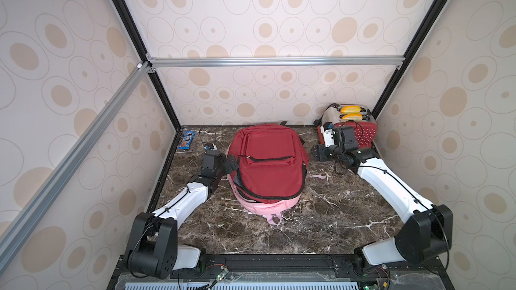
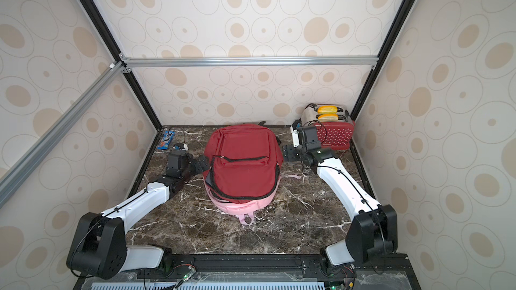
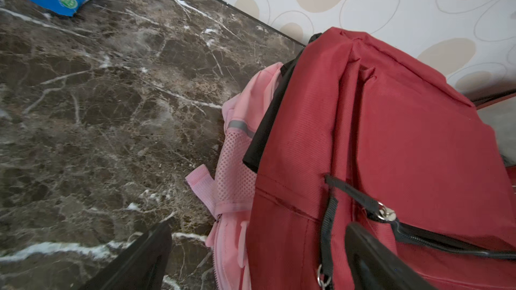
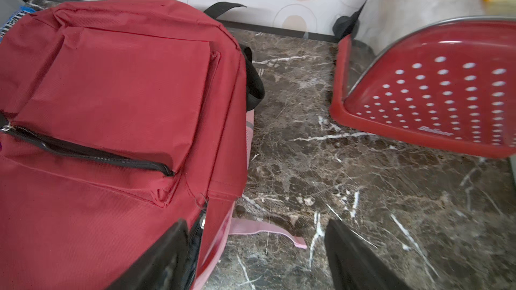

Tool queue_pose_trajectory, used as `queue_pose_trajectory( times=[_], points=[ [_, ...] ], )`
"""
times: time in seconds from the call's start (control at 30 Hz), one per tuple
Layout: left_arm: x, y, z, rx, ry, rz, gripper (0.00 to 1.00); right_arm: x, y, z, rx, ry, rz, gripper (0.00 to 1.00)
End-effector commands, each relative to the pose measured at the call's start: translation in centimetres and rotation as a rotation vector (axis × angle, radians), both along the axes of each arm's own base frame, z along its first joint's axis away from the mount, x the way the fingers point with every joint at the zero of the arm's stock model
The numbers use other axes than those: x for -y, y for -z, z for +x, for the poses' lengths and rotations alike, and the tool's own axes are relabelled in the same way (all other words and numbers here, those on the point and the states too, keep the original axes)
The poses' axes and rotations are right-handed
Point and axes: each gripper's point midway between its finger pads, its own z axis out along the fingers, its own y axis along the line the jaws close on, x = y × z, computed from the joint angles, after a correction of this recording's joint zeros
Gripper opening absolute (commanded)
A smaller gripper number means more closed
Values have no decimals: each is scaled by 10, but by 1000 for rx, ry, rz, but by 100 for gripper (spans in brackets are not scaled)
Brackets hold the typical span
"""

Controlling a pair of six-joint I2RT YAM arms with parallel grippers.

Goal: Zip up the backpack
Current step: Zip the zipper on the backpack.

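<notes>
A red backpack [image 1: 268, 163] [image 2: 243, 163] lies flat on top of a pink backpack [image 1: 259, 207] in the middle of the marble table. Its black main zipper [image 1: 243, 188] gapes on the left side. My left gripper [image 1: 231, 163] [image 3: 257, 258] is open at the bag's left edge, straddling the red and pink fabric, with one finger [image 3: 374, 258] by the pocket zipper pull [image 3: 386, 214]. My right gripper [image 1: 318, 153] [image 4: 257, 255] is open at the bag's right edge. One finger [image 4: 162, 255] lies beside the main zipper slider [image 4: 202, 220]; its partner is over the table.
A red dotted toaster [image 1: 360, 132] holding yellow bread stands at the back right, close behind my right wrist. A blue candy pack [image 1: 185, 139] lies at the back left. A pink strap [image 1: 318, 176] trails right of the bags.
</notes>
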Motion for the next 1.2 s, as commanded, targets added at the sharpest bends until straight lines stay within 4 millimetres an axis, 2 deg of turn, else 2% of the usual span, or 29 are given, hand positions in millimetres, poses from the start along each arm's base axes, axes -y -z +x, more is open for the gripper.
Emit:
queue_pose_trajectory(
  times=[0.0, 0.1, 0.2, 0.27, 0.33, 0.57, 0.77, 0.9, 1.0, 1.07, 1.17],
  points=[
    [9, -32, 33, 142, 97, -155, 98, -8, 3, -5, -38, -32, 30, 82],
    [19, -36, 45, 191, 197, -234, 95, -11, 11, -5, -64, -52, 53, 83],
    [38, -30, 42, 201, 303, -292, 92, -14, 16, -3, -87, -70, 88, 83],
    [42, -32, 42, 218, 309, -341, 86, -18, 17, 1, -88, -88, 122, 82],
    [49, -34, 43, 225, 340, -384, 84, -19, 21, 6, -87, -88, 122, 82],
    [56, -3, 45, 160, 341, -458, 76, -18, 52, 21, -140, -70, 184, 76],
    [57, -2, 45, 158, 343, -469, 76, -19, 90, 33, -225, -64, 242, 76],
    [60, -5, 46, 162, 355, -497, 74, -31, 103, 39, -264, -100, 292, 74],
    [62, -7, 45, 164, 362, -525, 67, -43, 115, 44, -308, -134, 332, 60],
    [66, -10, 45, 174, 375, -550, 62, -51, 121, 47, -337, -155, 362, 45],
    [69, -13, 45, 180, 388, -573, 52, -59, 121, 52, -338, -176, 372, 31]
  ],
)
